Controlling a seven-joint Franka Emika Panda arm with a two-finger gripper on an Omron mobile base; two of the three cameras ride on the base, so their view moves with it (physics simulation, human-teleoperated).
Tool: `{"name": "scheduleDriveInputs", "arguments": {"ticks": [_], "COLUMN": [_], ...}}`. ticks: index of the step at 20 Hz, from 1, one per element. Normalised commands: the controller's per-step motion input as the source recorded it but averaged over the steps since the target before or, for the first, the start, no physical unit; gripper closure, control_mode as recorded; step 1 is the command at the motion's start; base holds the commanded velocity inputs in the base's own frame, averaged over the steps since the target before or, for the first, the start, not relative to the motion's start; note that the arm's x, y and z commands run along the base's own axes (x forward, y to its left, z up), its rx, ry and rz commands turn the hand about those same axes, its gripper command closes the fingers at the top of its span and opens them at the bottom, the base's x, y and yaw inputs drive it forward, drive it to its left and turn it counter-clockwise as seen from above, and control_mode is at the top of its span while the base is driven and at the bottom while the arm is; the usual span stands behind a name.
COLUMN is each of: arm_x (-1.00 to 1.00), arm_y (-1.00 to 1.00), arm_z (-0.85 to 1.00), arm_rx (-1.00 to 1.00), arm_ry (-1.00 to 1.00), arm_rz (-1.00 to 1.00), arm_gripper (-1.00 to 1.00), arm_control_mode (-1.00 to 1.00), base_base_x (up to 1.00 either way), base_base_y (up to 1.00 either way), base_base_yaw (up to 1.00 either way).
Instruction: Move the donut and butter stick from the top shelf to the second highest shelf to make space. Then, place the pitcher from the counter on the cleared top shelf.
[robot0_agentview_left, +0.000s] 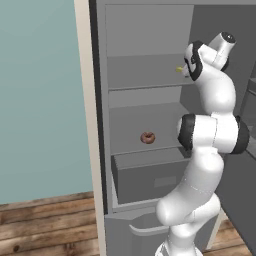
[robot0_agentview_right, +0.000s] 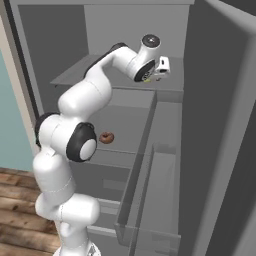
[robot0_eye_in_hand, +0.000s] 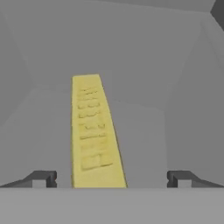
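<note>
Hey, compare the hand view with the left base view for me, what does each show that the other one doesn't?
Hand view alone: the butter stick's full length with its ridged top, lying between the wide-open jaws of the gripper.

Left base view alone: the donut on the second highest shelf, the grey drawer beneath, the teal wall and wood floor.

Both: the butter stick on the top shelf.

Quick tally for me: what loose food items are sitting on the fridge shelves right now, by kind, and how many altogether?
donut: 1, on the second highest shelf
butter stick: 1, on the top shelf, lying between the open end effector fingers
Total: 2
</note>
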Motion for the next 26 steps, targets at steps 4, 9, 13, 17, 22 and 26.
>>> {"name": "scheduleDriveInputs", "arguments": {"ticks": [4,9,13,17,22,26], "arm_x": [0.4,0.3,0.06,0.0,-0.17,-0.56], "arm_y": [0.01,0.05,0.26,0.38,0.37,0.25], "arm_z": [-0.18,-0.32,-0.6,-0.77,-0.87,-0.85], "arm_rx": [0.0,-0.03,-0.1,-0.12,-0.09,-0.05], "arm_ry": [0.0,0.0,0.01,0.02,0.0,0.01], "arm_rz": [0.08,0.08,0.1,0.13,0.13,0.06], "arm_gripper": [-1.0,-1.0,1.0,1.0,1.0,1.0], "arm_control_mode": [-1.0,-1.0,-1.0,-1.0,-1.0,-1.0], "base_base_x": [0.0,0.0,0.0,0.0,0.0,0.0], "base_base_y": [0.0,0.0,0.0,0.0,0.0,0.0], "base_base_yaw": [0.0,0.0,0.0,0.0,0.0,0.0]}}
